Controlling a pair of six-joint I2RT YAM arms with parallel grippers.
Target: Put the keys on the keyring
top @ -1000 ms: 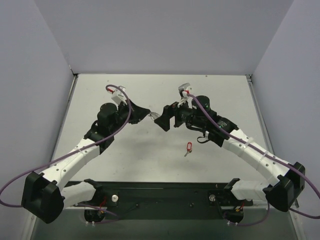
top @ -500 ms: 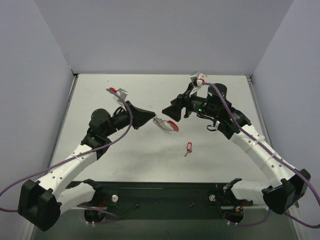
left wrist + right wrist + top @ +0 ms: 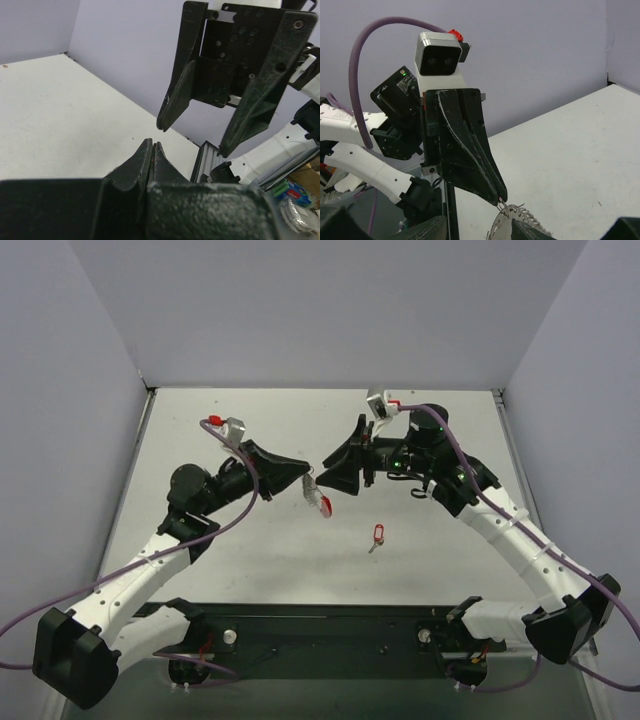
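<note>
The keyring [image 3: 318, 500], a red loop with a fan of silver keys, hangs from my left gripper [image 3: 303, 478], which is shut on its wire. In the right wrist view the fan of keys [image 3: 520, 221] dangles below the left fingertips [image 3: 499, 194]. My right gripper [image 3: 328, 478] is open and faces the left one tip to tip, close to the ring; its own fingers [image 3: 422, 231] show at the bottom edge. In the left wrist view my shut fingertips [image 3: 152, 146] point at the open right gripper [image 3: 194, 140]; the ring is hidden there. The lone key with the red tag [image 3: 377, 535] lies on the table, below and right of both grippers.
The white table [image 3: 250, 570] is bounded by grey walls at the back and sides, with metal rails [image 3: 515, 460] along the left and right edges. The black base bar [image 3: 330, 625] with both arm mounts runs along the near edge. Purple cables loop over both arms.
The grippers drew apart, with the keyring stretched between them, then closed in again. The keyring now hangs bunched from the left gripper. The left arm's elbow has shifted left. The tagged key has not moved.
</note>
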